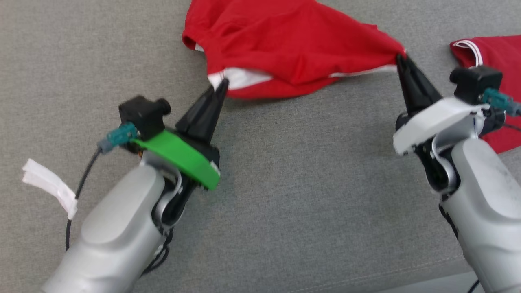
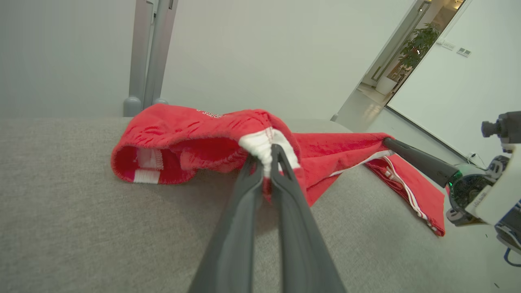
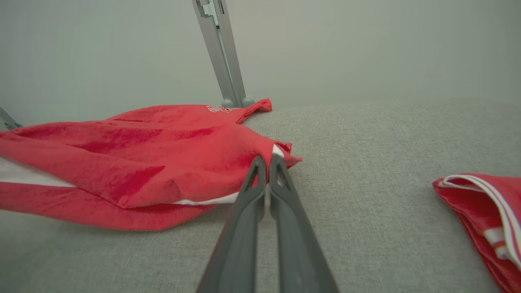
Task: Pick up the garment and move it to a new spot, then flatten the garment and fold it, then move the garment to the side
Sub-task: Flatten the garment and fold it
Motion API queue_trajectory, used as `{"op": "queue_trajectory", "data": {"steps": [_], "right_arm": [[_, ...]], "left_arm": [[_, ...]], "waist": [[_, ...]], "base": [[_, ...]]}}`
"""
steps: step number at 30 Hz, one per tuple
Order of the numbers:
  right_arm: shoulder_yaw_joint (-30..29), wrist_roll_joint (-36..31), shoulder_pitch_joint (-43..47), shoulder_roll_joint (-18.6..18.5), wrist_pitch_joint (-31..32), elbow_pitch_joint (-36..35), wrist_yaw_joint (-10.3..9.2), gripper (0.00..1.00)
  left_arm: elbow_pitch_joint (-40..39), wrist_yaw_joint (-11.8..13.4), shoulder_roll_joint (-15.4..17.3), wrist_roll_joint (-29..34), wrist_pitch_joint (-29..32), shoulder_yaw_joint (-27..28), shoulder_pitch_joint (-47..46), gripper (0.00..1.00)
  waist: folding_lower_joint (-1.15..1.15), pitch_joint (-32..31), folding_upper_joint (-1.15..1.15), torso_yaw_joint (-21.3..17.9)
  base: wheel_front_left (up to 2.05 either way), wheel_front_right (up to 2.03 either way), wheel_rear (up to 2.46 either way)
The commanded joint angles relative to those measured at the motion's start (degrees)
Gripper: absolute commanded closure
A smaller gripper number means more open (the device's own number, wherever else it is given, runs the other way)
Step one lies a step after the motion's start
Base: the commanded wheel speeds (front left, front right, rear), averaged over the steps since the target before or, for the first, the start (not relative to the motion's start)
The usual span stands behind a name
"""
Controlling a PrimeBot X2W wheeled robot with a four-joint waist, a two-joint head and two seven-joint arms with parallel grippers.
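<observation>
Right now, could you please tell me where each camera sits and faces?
Head view: on the head, looking down at the grey surface; shows the left gripper and right gripper pinching the red garment.
Left wrist view: on the left wrist, looking along its fingers toward a wall; right gripper at right.
Right wrist view: on the right wrist, along its fingers toward a wall.
Both wrist views share the metal post.

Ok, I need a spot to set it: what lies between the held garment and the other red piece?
Bare grey surface, in the right wrist view, between the garment and the other red piece.
</observation>
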Motion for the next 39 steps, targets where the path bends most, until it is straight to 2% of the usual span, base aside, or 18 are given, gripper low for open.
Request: {"op": "queue_trajectory", "data": {"steps": [1, 5, 9, 15, 19, 22, 25, 28, 34, 39], "right_arm": [[-0.44, 0.57, 4.27, -0.57, 2.52, -2.75, -0.02, 1.00], [-3.98, -0.30, 14.96, -1.07, 10.62, -10.59, -0.02, 1.00], [-6.51, -2.87, 25.37, -1.26, 21.52, -20.44, -0.02, 1.00], [-10.69, -4.98, 39.56, 0.92, 38.38, -36.51, -0.01, 1.00], [-13.70, -4.79, 46.46, 2.25, 48.56, -44.06, -0.01, 1.00], [-16.69, -6.61, 49.31, 3.01, 53.42, -49.57, -0.01, 1.00], [-18.03, -8.49, 48.79, 3.14, 54.32, -52.91, -0.01, 1.00], [-18.99, -9.55, 46.43, 3.00, 52.63, -53.37, -0.01, 1.00], [-20.07, -10.97, 38.58, 0.13, 48.86, -49.44, -0.01, 1.00], [-17.56, -10.72, 28.91, -3.65, 45.69, -40.74, -0.01, 1.00]], "left_arm": [[-0.35, -0.11, 2.47, 0.50, 0.00, -2.53, 2.67, 1.00], [-1.21, -0.11, 5.89, -1.48, 0.00, -6.87, 8.66, 1.00], [-3.37, -0.12, 8.88, -3.75, 1.31, -12.08, 13.25, 1.00], [-7.97, -0.11, 13.53, -8.57, 4.45, -15.46, 19.18, 1.00], [-11.35, 1.98, 16.49, -9.92, 7.08, -16.21, 22.36, 1.00], [-15.19, 3.72, 18.43, -9.67, 7.74, -16.63, 24.20, 1.00], [-18.43, 4.51, 19.77, -9.44, 7.19, -16.77, 25.59, 1.00], [-19.56, 4.60, 19.16, -7.15, 6.17, -16.83, 23.56, 1.00], [-16.35, 4.73, 13.93, -4.62, 4.58, -15.84, 17.81, 1.00], [-10.86, 3.73, 9.29, -5.93, 3.01, -13.16, 13.14, 1.00]], "waist": [[0.00, -4.29, 0.00, 0.59], [0.00, -7.89, 0.00, 0.83], [0.00, -10.84, 0.00, 1.27], [0.00, -13.27, 0.00, 2.33], [0.00, -14.06, 0.00, 3.05], [0.00, -14.33, 0.00, 3.46], [0.00, -14.21, 0.00, 3.90], [0.00, -13.92, 0.00, 5.00], [0.00, -12.41, 0.00, 7.04], [0.00, -9.58, 0.00, 8.52]], "base": [[0.00, 0.00, 0.00], [0.00, 0.00, 0.00], [0.00, 0.00, 0.00], [0.00, 0.00, 0.00], [0.00, 0.00, 0.00], [0.00, 0.00, 0.00], [0.00, 0.00, 0.00], [0.00, 0.00, 0.00], [0.00, 0.00, 0.00], [0.00, 0.00, 0.00]]}}
